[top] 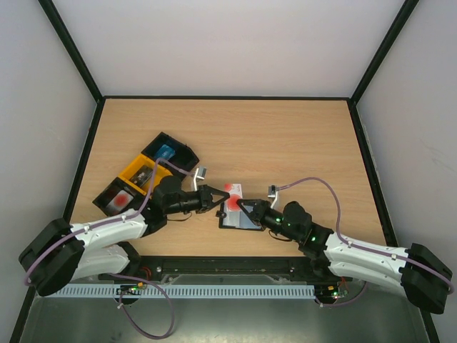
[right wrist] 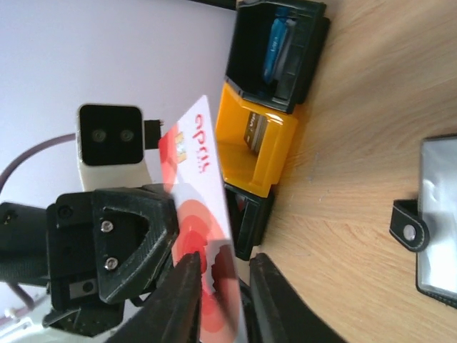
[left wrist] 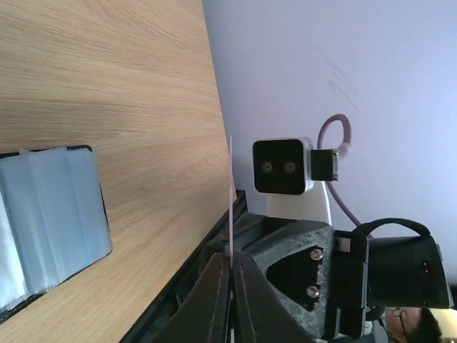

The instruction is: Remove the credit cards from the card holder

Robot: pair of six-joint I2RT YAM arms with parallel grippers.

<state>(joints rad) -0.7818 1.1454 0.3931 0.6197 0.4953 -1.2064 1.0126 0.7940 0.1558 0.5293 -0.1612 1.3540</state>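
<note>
Handover above the tabletop (top: 285,143): the red credit card (right wrist: 196,164), out of the open card holder (top: 239,221), is pinched by the left fingers (left wrist: 214,300), while the right fingers (right wrist: 184,300) stand narrowly parted about it, grip unclear, and should close on it before the left arm withdraws.

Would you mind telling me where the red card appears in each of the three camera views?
Top external: red card near the picture's centre.
Left wrist: seen edge-on, a thin line rising from the bottom centre.
Right wrist: face-on, left of centre.
Shared landmark: the card holder, visible in all three.
</note>
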